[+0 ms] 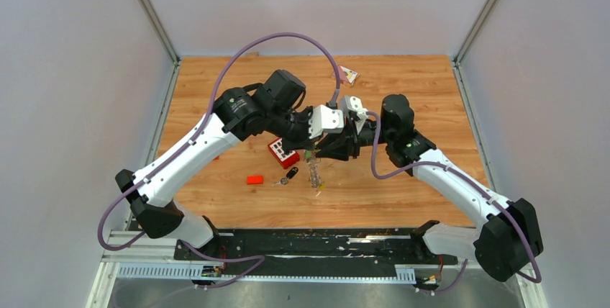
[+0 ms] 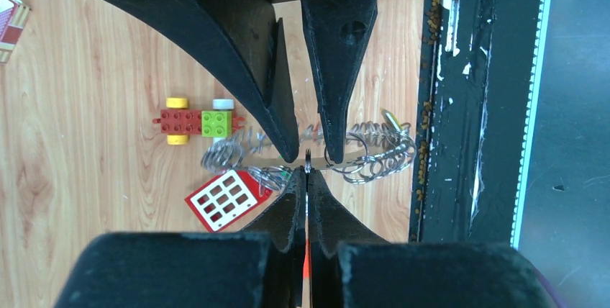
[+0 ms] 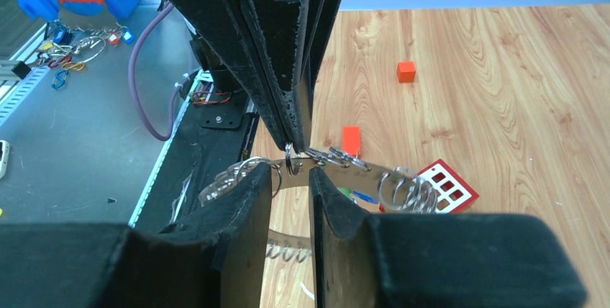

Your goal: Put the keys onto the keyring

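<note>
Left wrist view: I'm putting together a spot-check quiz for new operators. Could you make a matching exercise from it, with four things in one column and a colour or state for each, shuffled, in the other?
Things:
1. toy car
2. grid tile
3. keyring
4. left gripper

Colour or state:
A. shut on a small ring
B. red and green body, yellow and white wheels
C. silver, strung with many little rings
D. white with red squares

Pairs: 1-B, 2-D, 3-C, 4-A
</note>
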Controlling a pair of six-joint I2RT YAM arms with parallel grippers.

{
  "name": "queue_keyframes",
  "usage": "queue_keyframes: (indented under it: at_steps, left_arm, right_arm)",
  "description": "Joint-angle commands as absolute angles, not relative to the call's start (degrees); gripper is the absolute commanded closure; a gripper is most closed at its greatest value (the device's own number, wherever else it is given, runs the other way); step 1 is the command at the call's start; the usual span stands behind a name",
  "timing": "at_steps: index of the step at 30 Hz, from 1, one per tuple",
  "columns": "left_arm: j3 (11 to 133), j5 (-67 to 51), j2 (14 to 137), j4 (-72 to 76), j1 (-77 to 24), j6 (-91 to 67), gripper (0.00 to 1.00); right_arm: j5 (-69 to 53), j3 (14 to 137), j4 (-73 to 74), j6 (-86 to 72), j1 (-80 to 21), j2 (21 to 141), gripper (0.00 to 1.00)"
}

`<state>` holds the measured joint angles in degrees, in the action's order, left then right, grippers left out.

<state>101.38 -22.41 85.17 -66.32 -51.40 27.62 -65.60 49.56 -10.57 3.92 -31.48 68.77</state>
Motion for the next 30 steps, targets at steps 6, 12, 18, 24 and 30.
queue_keyframes:
  at_steps: [6,12,18,24,30]
  left_arm:
    - [100.5,-24.5,83.1,-62.1,-51.6,26.3,1.00]
    - [100.3,-25.1,83.3,-61.8,-51.6,26.0,1.00]
    - [100.1,-24.9,82.1,-61.7,-51.5,26.8,1.00]
    - [93.5,-30.6,75.7,-54.9,-46.3,28.2,0.73]
    - [72.6,-48.7,64.4,-27.3,-35.5,22.5,0.56]
  right_arm:
    - [-66.1,53.0,-7.9,6.6,-32.5,68.7,0.84]
    - [-65.8,53.3,-6.8,7.5,-32.8,68.6,0.95]
    - [-64.9,54.0,-2.9,11.9,-32.8,67.6,1.00]
    - [-66.3,55.4,-0.2,13.6,-31.6,65.4,1.00]
    - [-68.3,55.2,-4.9,7.1,-30.6,64.6,1.00]
